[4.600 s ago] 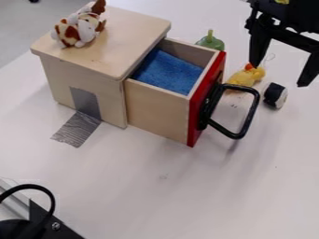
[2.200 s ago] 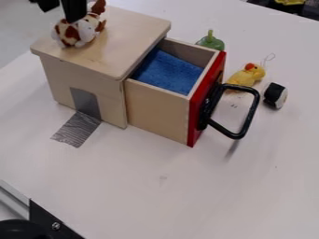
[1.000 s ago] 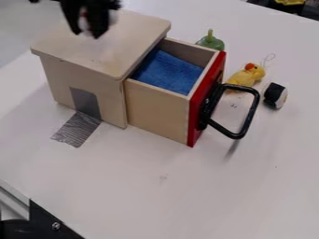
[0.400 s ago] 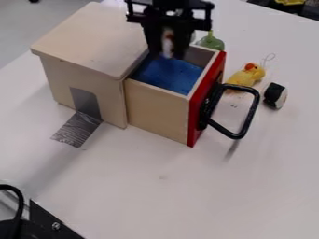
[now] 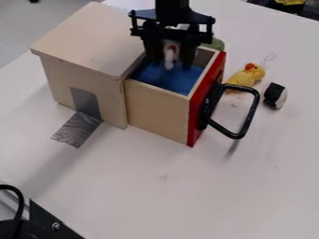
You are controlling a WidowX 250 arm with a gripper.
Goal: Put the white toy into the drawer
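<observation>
Gripper [image 5: 169, 63] moved off the box top [image 5: 87, 39] and lowered, toy [image 5: 169, 53] clamped, over open drawer [image 5: 156, 107]; release likely next.

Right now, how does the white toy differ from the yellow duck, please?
The white toy is held in the gripper over the open drawer, whereas the yellow duck lies on the table. The white toy has a reddish mark; the yellow duck has an orange-red patch at its head.
</observation>
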